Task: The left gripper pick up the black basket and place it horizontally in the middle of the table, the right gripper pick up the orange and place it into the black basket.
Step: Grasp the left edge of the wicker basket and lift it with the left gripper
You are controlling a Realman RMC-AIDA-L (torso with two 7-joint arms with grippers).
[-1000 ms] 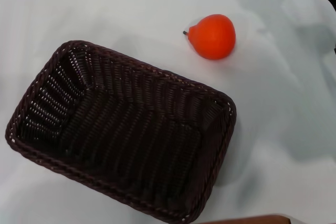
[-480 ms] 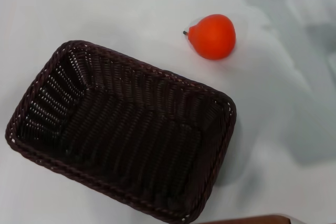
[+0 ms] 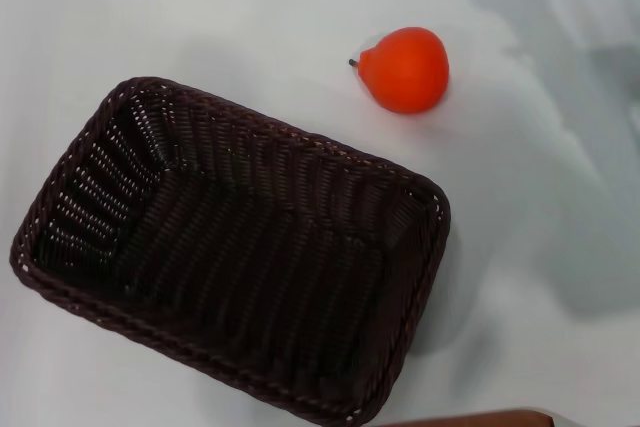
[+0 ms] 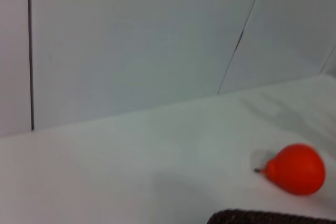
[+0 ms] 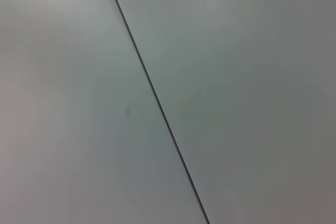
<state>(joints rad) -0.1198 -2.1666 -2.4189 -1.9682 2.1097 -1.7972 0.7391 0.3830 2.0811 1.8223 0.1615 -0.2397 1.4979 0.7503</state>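
The black basket (image 3: 235, 247) lies on the white table (image 3: 250, 27), turned a little askew, and nothing is in it. A strip of its rim also shows in the left wrist view (image 4: 270, 217). The orange (image 3: 405, 69) lies on the table beyond the basket's far right corner, apart from it, stem nub to the left. It also shows in the left wrist view (image 4: 295, 169). Neither gripper shows in any view. The right wrist view shows only a pale wall with a dark seam.
A brown edge (image 3: 470, 419) shows at the bottom of the head view. Pale wall panels (image 4: 131, 40) stand behind the table. Arm shadows fall on the table's right side (image 3: 590, 167).
A dark part of the right arm at the head view's top right corner has drawn back out of view. The basket and the orange have not moved.
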